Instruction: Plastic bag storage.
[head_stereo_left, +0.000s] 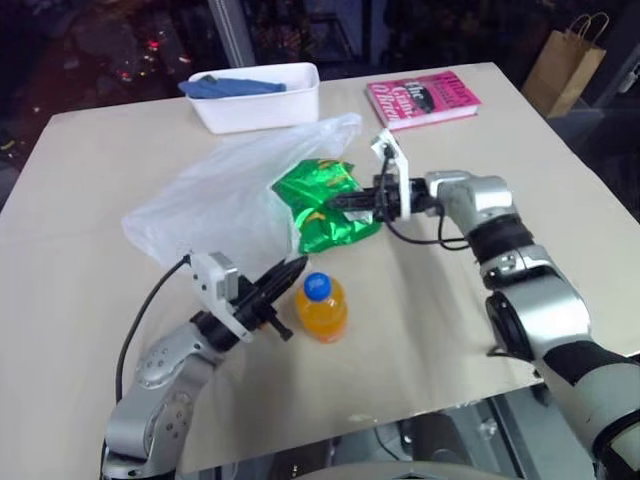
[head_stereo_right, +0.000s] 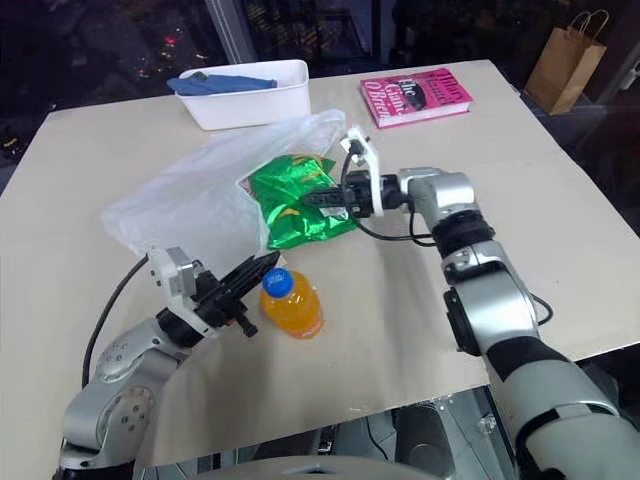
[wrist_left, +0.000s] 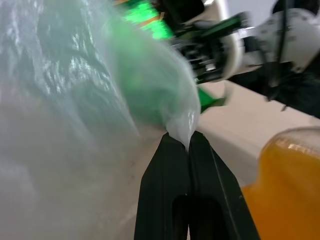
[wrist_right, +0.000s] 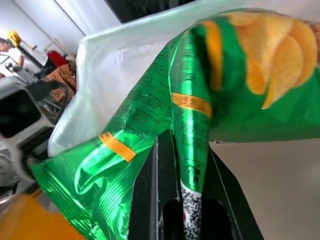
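Note:
The plastic bag (head_stereo_left: 215, 195), thin, translucent and crinkled, lies spread on the tan table. My left gripper (wrist_left: 188, 142) is shut on a pinch of the bag's near edge, close to the table (head_stereo_left: 292, 268). A green foil snack packet (head_stereo_left: 325, 205) hangs at the bag's right side. My right gripper (wrist_right: 185, 145) is shut on the packet's edge, reaching in from the right (head_stereo_left: 338, 200). Whether part of the packet sits inside the bag I cannot tell.
An orange drink bottle (head_stereo_left: 321, 306) with a blue cap stands just right of my left gripper. A white bin (head_stereo_left: 258, 100) holding a blue cloth sits at the back, with a pink book (head_stereo_left: 424, 98) to its right. A brown paper bag (head_stereo_left: 566, 64) stands beyond the table's far right corner.

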